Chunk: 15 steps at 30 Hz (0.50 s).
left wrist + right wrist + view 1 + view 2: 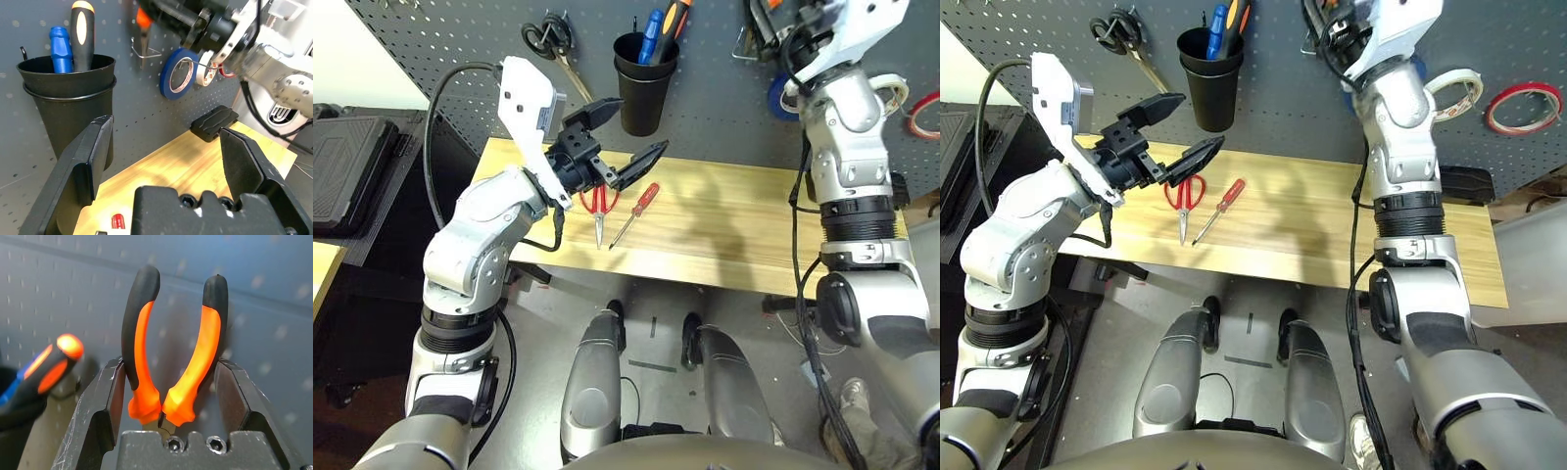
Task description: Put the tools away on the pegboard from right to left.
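Right gripper (168, 396) clamped around orange-and-black-handled pliers (171, 347) at pegboard (705, 108); left gripper (625, 137) spread wide, empty.

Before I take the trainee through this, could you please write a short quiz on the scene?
1. Which tool does the right gripper hold? A a hammer; B the orange-and-black pliers; C a wrench.
2. True or false: the left gripper is open and empty.
3. Which two tools lie on the table?
Key: 1 B. 2 True. 3 The red-handled scissors and the red-handled screwdriver.
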Available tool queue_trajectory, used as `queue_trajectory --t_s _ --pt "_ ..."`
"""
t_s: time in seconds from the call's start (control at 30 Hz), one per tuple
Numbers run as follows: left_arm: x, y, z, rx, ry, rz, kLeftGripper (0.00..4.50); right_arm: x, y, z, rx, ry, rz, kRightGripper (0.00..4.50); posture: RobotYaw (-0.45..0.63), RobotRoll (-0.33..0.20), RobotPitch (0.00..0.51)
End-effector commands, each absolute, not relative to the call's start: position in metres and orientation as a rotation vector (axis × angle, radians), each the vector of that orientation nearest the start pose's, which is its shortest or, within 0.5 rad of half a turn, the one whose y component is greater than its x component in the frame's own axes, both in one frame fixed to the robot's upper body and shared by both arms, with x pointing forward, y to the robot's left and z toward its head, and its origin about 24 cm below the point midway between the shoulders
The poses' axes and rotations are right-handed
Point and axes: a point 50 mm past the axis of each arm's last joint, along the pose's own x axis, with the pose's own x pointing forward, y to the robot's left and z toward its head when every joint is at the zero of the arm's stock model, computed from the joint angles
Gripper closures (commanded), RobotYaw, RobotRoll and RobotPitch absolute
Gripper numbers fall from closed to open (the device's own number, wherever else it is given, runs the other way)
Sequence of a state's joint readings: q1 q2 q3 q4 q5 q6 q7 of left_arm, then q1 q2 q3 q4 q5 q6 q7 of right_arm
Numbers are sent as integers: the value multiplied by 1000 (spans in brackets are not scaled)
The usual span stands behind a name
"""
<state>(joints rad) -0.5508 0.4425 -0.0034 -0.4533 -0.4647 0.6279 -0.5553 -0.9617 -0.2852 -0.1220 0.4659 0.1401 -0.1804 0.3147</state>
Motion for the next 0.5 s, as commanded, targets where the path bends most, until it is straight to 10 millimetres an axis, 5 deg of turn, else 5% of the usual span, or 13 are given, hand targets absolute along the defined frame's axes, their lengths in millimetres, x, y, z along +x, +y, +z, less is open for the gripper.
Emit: queue_trajectory --t_s 0.03,0.2,0.37,0.5 --pt "272 121 228 212 -261 -883 0 375 -157 264 -173 -656 286 1490 196 0 281" --pt "272 123 226 219 -248 -877 0 379 -158 249 -181 -599 259 1490 198 0 281" --pt "273 123 224 221 -238 -873 0 377 -164 244 -209 -601 238 18 199 0 282" --pt "274 123 221 219 -228 -864 0 370 -170 244 -225 -666 241 18 200 0 280"
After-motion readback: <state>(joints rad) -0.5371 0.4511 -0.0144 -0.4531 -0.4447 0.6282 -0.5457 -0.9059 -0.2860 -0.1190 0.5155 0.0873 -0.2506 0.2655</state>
